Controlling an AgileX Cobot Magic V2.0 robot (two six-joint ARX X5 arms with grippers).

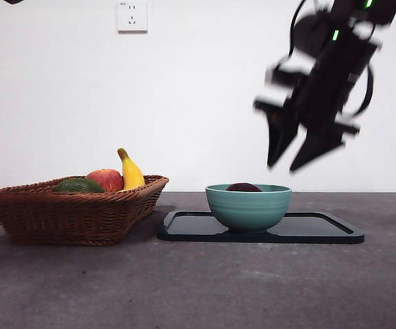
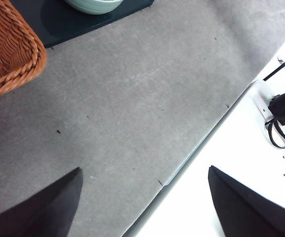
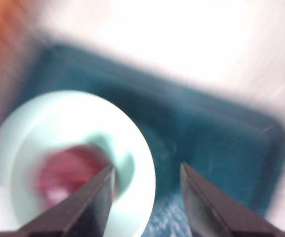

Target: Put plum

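Note:
The plum (image 1: 243,187) lies inside the teal bowl (image 1: 249,206), only its dark top showing above the rim in the front view. In the blurred right wrist view the plum (image 3: 66,175) shows as a reddish blur in the bowl (image 3: 137,163). My right gripper (image 1: 295,159) hangs open and empty above and to the right of the bowl, blurred by motion; in its own view the right gripper (image 3: 147,187) holds nothing. My left gripper (image 2: 145,197) is open over bare table, away from the bowl.
The bowl stands on a black tray (image 1: 321,229). A wicker basket (image 1: 68,212) at the left holds a red-yellow apple (image 1: 106,179), a banana (image 1: 130,171) and a dark green fruit (image 1: 79,186). The table's edge (image 2: 201,143) runs beside the left gripper.

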